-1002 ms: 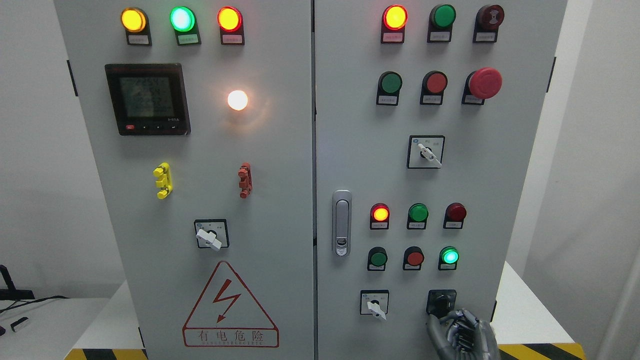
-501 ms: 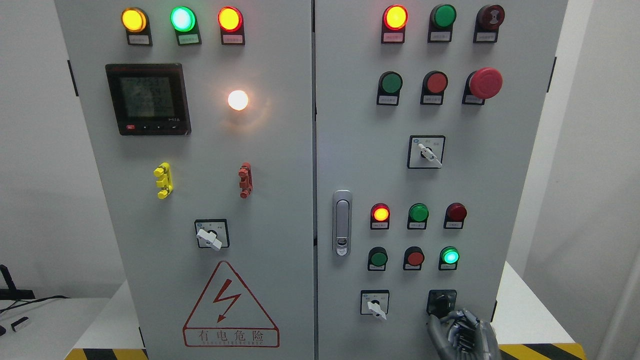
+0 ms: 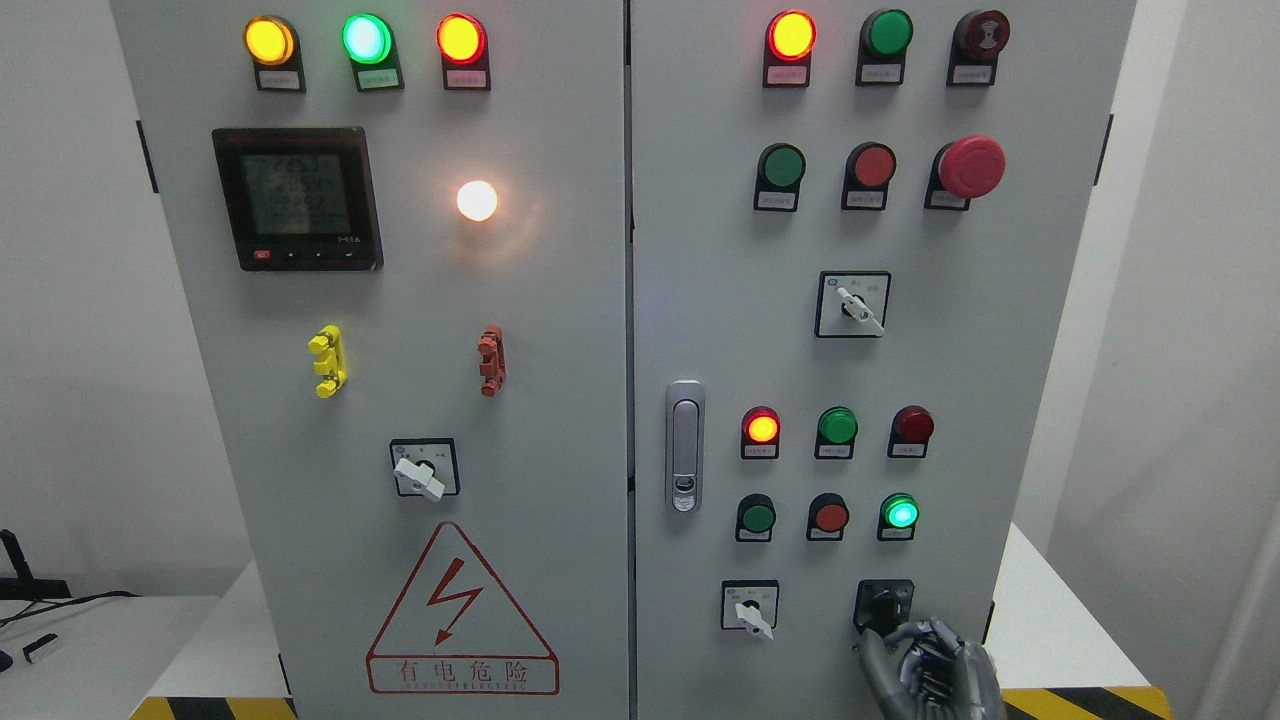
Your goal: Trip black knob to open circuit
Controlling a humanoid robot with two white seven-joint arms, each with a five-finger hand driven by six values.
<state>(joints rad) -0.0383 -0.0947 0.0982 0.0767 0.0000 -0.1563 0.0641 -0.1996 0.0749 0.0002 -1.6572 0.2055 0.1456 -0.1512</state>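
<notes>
Bare door w/ room to pass left of the black knob [image 3: 884,604], up to the white switch [image 3: 750,606]. Green light [image 3: 900,512] sits near above. Right hand [image 3: 925,668] blocks the spot just below it.

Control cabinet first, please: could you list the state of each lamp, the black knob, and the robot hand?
Top-left lamps: amber, green, red, all lit.
White lamp: lit.
Top-right red lamp: lit; the two beside it dark.
Middle red lamp: lit; its two neighbours dark.
Green lamp: lit.
Black knob: not gripped.
Right robot hand: just below the knob, fingers curled, holding nothing.
</notes>
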